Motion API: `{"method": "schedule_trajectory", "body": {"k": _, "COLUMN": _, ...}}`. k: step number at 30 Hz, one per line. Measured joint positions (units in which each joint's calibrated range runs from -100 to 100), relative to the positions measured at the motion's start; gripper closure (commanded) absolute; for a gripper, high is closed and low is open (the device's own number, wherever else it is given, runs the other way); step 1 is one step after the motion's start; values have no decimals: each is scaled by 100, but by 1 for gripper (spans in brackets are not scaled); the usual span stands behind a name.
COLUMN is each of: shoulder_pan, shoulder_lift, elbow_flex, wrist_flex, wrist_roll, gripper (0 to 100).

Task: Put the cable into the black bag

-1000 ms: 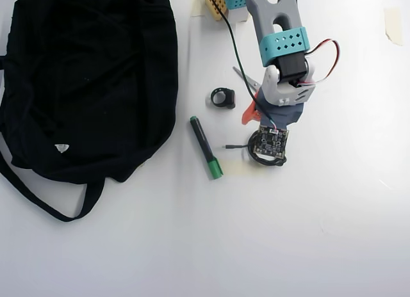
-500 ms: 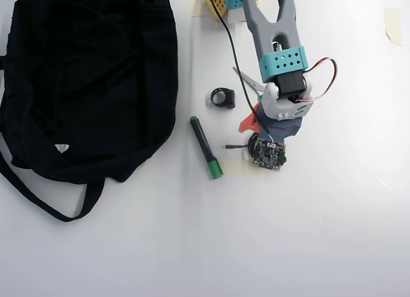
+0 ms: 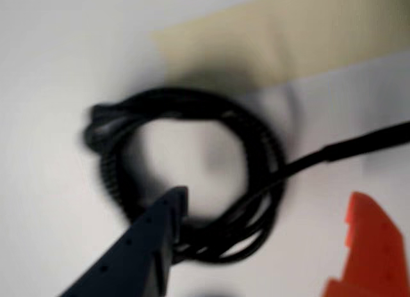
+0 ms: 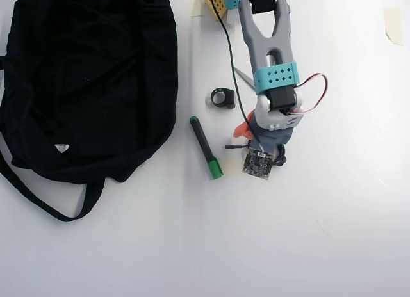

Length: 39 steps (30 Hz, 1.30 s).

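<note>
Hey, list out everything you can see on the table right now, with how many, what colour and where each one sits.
black bag: one, black, left part of the overhead view, strap trailing toward the bottom left.
cable: one, black, coiled in a loop under the gripper in the wrist view; mostly hidden beneath the arm overhead.
marker: one, black with a green end, lying between bag and arm.
ring-shaped black object: one, above the marker; what it is cannot be told.
tape pieces: beige, top right edge overhead; another patch behind the coil in the wrist view.
table: one, white.
arm: one, grey and teal, from the top edge.
gripper: dark blue finger and orange finger apart around the coil.
</note>
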Motion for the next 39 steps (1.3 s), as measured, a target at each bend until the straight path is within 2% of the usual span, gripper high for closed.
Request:
{"method": "schedule_trajectory", "body": {"k": 20, "shoulder_pan": 220, "shoulder_lift": 324, "elbow_flex": -142, "wrist_flex": -275, "wrist_roll": 5, "gripper": 69}}
{"method": "schedule_trajectory", "body": {"k": 37, "shoulder_pan": 250, "shoulder_lift": 324, "elbow_flex": -157, "wrist_flex": -275, "wrist_roll": 5, "gripper": 98}}
{"method": "schedule_trajectory", "body": {"k": 39, "shoulder_pan": 250, "shoulder_lift": 332, "elbow_flex": -149, "wrist_flex": -275, "wrist_roll": 5, "gripper": 98}}
